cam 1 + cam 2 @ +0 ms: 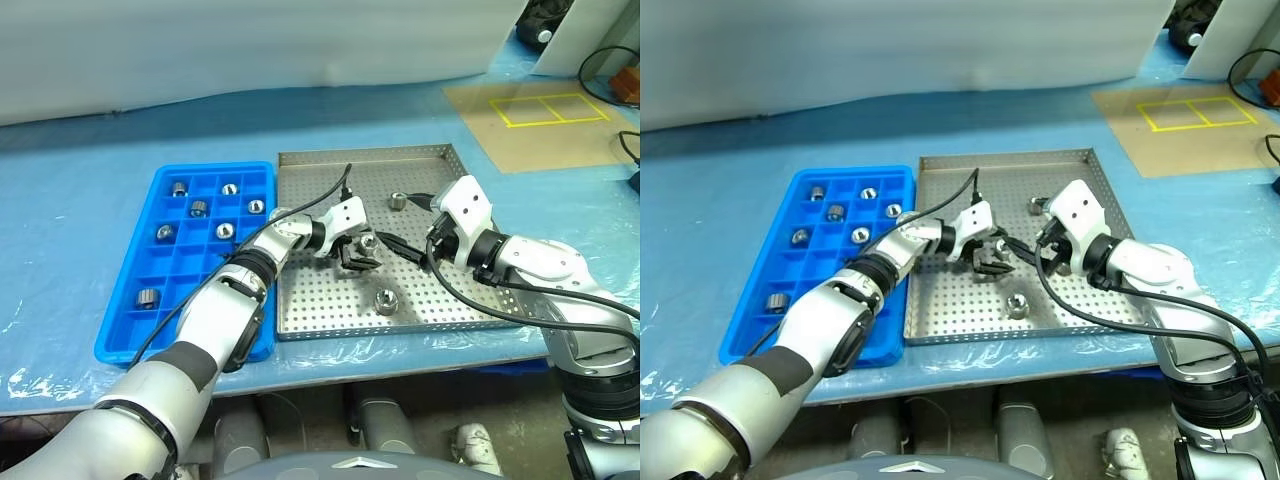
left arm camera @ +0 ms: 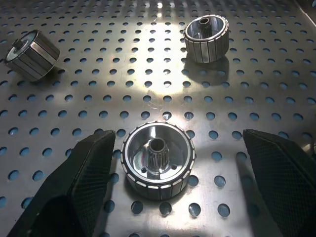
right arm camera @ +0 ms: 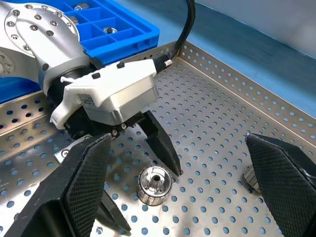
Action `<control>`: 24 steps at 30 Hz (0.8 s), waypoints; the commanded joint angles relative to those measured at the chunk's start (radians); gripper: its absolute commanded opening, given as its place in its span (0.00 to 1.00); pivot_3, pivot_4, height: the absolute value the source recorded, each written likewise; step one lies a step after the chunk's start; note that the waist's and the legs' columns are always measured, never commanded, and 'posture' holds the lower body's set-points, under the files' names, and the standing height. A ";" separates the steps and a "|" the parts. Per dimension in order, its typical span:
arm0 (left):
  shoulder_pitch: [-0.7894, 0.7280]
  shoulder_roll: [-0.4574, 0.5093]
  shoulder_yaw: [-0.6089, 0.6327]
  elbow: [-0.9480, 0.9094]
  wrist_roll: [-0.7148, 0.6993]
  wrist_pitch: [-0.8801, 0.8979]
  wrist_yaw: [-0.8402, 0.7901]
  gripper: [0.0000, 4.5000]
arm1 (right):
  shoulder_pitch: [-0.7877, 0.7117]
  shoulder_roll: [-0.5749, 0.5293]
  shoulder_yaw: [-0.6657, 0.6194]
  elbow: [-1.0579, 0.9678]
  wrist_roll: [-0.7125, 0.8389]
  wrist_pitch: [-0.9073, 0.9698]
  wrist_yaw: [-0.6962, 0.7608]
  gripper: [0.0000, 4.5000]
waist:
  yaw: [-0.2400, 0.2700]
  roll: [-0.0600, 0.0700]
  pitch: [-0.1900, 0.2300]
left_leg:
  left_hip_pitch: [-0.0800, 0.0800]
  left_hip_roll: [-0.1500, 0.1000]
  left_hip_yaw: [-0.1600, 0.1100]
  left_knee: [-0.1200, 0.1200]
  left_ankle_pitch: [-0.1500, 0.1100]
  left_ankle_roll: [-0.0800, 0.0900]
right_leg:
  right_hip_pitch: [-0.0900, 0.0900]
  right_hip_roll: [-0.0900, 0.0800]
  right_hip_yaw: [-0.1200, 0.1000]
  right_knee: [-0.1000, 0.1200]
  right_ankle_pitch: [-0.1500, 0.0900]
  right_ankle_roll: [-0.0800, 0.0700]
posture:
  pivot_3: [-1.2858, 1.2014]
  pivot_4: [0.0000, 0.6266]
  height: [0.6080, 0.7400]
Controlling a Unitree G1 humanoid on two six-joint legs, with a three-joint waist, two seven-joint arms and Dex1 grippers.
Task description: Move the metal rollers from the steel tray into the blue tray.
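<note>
The left gripper (image 2: 168, 163) is spread wide over the steel tray (image 1: 440, 300), with one roller (image 2: 157, 160) standing on end between its fingers, close to one finger and touching neither. The right gripper (image 3: 182, 187) hangs wide open and empty just beside. Seven rollers lie in the blue tray (image 1: 150, 340).

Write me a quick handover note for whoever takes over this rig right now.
Left end effector: open, fingers either side of one metal roller on the steel tray; not closed on it yet.
Right end effector: open, holding nothing, hovering over the same tray, facing the left one.
Done: seven rollers sit in compartments of the blue tray.
Left: three rollers in the steel tray: the straddled one, one near the far rim, one near the front.
</note>
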 commanded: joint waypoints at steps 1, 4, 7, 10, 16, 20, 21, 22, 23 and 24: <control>0.004 -0.008 -0.003 -0.006 0.018 0.000 0.025 0.96 | 0.005 -0.014 -0.016 -0.037 -0.004 -0.027 -0.007 1.00 | -0.001 0.000 0.000 | 0.000 0.000 0.000 0.000 0.000 0.000 | 0.000 0.000 0.000 0.000 0.000 0.000 | 0.26 0.24 1.00; 0.007 -0.007 -0.010 -0.001 0.040 -0.002 0.053 0.96 | 0.006 -0.014 -0.012 -0.035 -0.007 -0.033 -0.009 1.00 | -0.002 0.000 0.000 | 0.000 0.000 0.000 0.000 0.000 0.000 | 0.000 0.000 0.000 0.000 0.000 0.000 | 0.26 0.24 1.00; 0.009 -0.003 -0.008 0.002 0.049 -0.001 0.046 0.83 | 0.005 -0.015 -0.010 -0.031 -0.009 -0.038 -0.011 1.00 | -0.005 0.000 0.000 | 0.000 0.000 0.000 0.000 0.000 0.000 | 0.000 0.000 0.000 0.000 0.000 0.000 | 0.26 0.24 1.00; 0.013 0.001 -0.017 0.001 0.066 -0.001 0.046 0.70 | 0.004 -0.016 -0.007 -0.027 -0.013 -0.043 -0.012 1.00 | -0.010 0.000 0.000 | 0.000 0.000 0.000 0.000 0.000 0.000 | 0.000 0.000 0.000 -0.001 0.000 0.000 | 0.26 0.24 1.00; 0.014 -0.003 0.006 -0.002 0.050 -0.001 0.029 0.62 | 0.003 -0.011 0.001 -0.021 -0.020 -0.055 -0.015 1.00 | -0.021 0.000 0.000 | -0.001 -0.001 0.000 0.000 -0.001 0.001 | 0.000 -0.001 0.000 -0.001 0.000 0.000 | 0.27 0.24 1.00; 0.011 0.000 0.011 -0.004 0.052 0.002 0.044 0.56 | 0.000 -0.009 0.005 -0.015 -0.024 -0.061 -0.014 1.00 | -0.022 0.000 0.000 | -0.001 -0.002 0.000 0.000 -0.001 0.001 | 0.000 -0.002 0.000 -0.001 0.000 0.000 | 0.27 0.24 1.00; 0.010 0.000 0.019 -0.005 0.041 0.002 0.024 0.56 | -0.002 -0.009 0.006 -0.012 -0.025 -0.062 -0.014 1.00 | -0.022 0.000 0.000 | -0.001 -0.002 0.000 0.001 -0.001 0.002 | 0.000 -0.002 0.000 -0.001 0.000 0.000 | 0.27 0.24 1.00; 0.009 0.001 0.030 -0.008 0.028 -0.001 0.013 0.53 | -0.005 -0.008 0.007 -0.010 -0.024 -0.063 -0.013 1.00 | -0.022 0.000 0.000 | -0.002 -0.002 0.000 0.001 -0.001 0.002 | 0.000 -0.002 0.000 -0.001 0.000 0.000 | 0.27 0.24 1.00; 0.008 0.002 0.036 -0.009 0.023 0.002 0.014 0.49 | -0.007 -0.008 0.008 -0.008 -0.023 -0.065 -0.012 1.00 | -0.023 0.000 0.000 | -0.002 -0.003 0.000 0.001 -0.001 0.002 | 0.000 -0.002 0.000 -0.001 0.000 0.000 | 0.27 0.24 1.00; 0.005 0.003 0.037 -0.008 0.024 0.006 0.023 0.43 | -0.009 -0.007 0.009 -0.005 -0.023 -0.066 -0.011 1.00 | -0.023 0.000 0.000 | -0.002 -0.002 0.000 0.001 -0.001 0.002 | 0.000 -0.002 0.000 -0.001 0.000 0.001 | 0.27 0.24 1.00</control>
